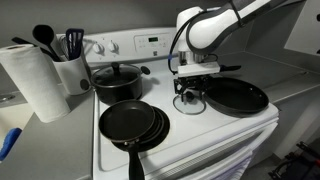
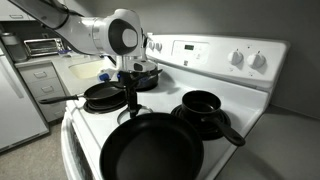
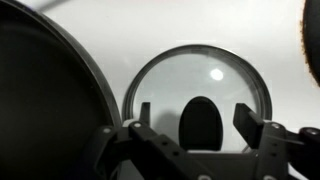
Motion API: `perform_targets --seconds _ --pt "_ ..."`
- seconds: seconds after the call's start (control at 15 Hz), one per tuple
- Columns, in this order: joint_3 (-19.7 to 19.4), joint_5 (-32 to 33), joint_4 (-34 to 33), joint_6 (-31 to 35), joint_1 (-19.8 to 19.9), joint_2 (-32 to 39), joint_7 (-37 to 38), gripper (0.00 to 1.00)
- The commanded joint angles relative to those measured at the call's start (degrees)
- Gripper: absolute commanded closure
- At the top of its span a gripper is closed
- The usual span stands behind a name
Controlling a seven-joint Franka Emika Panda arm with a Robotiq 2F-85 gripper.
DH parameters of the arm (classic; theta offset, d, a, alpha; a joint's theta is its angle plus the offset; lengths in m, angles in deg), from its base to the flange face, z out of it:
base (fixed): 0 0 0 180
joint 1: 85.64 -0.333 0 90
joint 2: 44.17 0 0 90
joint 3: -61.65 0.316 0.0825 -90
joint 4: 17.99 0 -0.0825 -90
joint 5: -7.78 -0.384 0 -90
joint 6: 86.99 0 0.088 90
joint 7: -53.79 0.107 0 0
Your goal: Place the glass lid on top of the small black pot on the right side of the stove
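We saw the stove (image 1: 215,135) as a white surface crowded toward its edges, with a grey counter (image 1: 60,150) alongside carrying a paper towel roll (image 1: 35,78) and a utensil holder (image 1: 70,68). The wide frying pan (image 1: 236,96) lay with its rim close to the surface's front edge. A frying pan (image 1: 135,123) filled the opposite front corner, and the large lidded pot (image 1: 118,82) stood behind it. The small black pot (image 2: 203,103) sat uncovered near the control panel (image 2: 225,55). The glass lid (image 3: 200,80) lay flat on the bare white strip between the pans, well apart from that pot. The pincer (image 3: 195,118) hung over the lid, released, its fingers (image 3: 247,115) spread either side of the black knob (image 3: 201,130) with gaps showing.
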Motion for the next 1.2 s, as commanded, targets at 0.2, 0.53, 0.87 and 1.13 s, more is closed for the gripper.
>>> perform_targets --seconds 0.2,0.53,0.87,1.13 --pt "-0.8 -0.1 1.1 0.8 -0.5 -1.3 0.2 0.67" --pt "-0.8 2.1 1.4 1.1 -1.4 -1.5 0.9 0.85" --pt "-0.5 3.8 -0.1 0.1 -2.7 -1.2 1.4 0.85" --pt "-0.1 5.8 -3.7 -1.5 -4.4 -0.1 1.3 0.85"
